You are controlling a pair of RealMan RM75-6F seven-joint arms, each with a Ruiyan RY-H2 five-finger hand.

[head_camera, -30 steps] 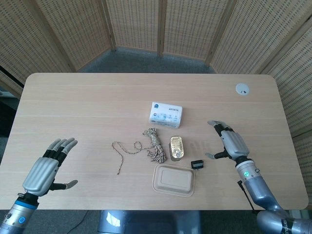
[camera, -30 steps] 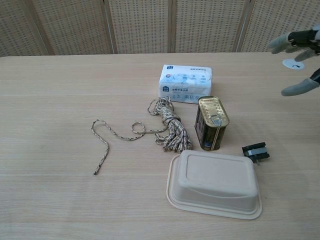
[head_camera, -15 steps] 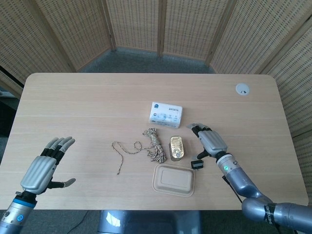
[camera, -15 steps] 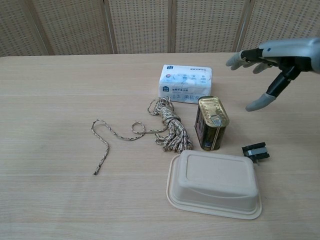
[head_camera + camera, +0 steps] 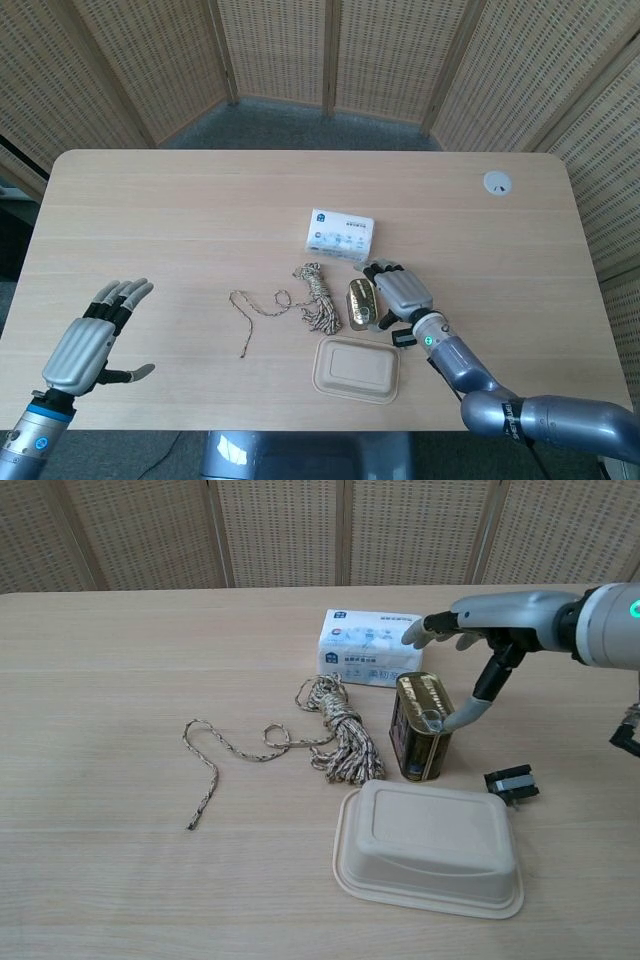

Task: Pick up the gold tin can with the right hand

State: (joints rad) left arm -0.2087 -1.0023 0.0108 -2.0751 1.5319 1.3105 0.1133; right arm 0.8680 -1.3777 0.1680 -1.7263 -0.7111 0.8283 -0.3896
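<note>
The gold tin can (image 5: 361, 304) (image 5: 421, 726) stands on the table between a rope coil and a black clip, just behind a beige tray. My right hand (image 5: 396, 292) (image 5: 485, 630) hovers over the can's right side with fingers spread, the thumb tip close to the can's top edge, holding nothing. My left hand (image 5: 93, 340) hangs open near the table's front left corner, far from the can; the chest view does not show it.
A white tissue pack (image 5: 339, 234) (image 5: 371, 646) lies behind the can. A rope (image 5: 292, 299) (image 5: 304, 736) trails left of it. A beige lidded tray (image 5: 357, 369) (image 5: 430, 847) sits in front, a small black clip (image 5: 404, 338) (image 5: 511, 782) to the right. A white disc (image 5: 497, 182) sits far right.
My right hand has swung left from the table's right side to just above the can. The left hand has drifted slightly forward and left. The objects have stayed put.
</note>
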